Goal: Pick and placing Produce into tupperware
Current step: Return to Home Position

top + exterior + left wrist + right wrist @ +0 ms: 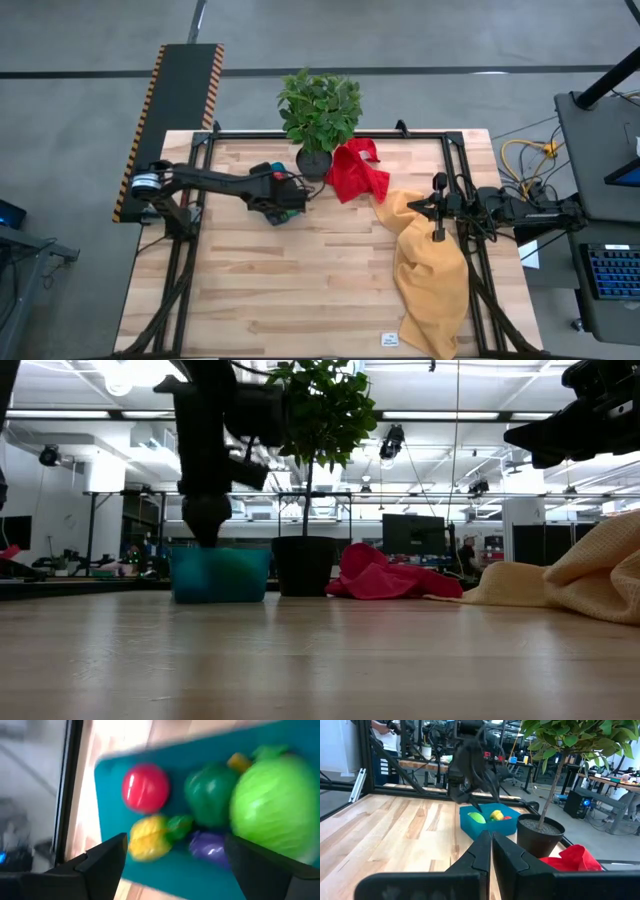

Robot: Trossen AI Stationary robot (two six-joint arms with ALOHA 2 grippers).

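The left fingers (102, 860) are held apart with nothing between them, pointed down into the small bright blue rectangular plastic tub (220, 575) and poised just above it.

With the filling judged complete, only the retreat to rest is left. It is best done by raising the fingers straight up until the tub's rim is cleared. Only then should the arm be drawn back toward 9 o'clock, away from the foliage. A sideways start could catch the wall and drag or tip the tub.

The small toy produce (495, 815) is gathered inside the tub, below the gap of the left fingers and untouched by them. In the left wrist view a red round fruit (146, 787), a dark green bell pepper (210, 795), a large pale green melon (275, 807), a yellow pineapple (149, 837) with a green top and a purple piece (209, 847) are seen.

In the high view the tub is placed at about 10 o'clock from the centre of the pale wooden worktop (300, 290). A black plant pot (313, 160) with a leafy green plant (320, 105) is set just beside the tub at 1 o'clock. A crumpled red cloth (358, 170) lies near at 2 o'clock, and a rumpled tan cloth (430, 260) is spread well apart toward 4 o'clock.

The right fingers (475, 855) are pressed together, empty, and parked at 3 o'clock from the tub, well apart, above the tan cloth's upper edge.
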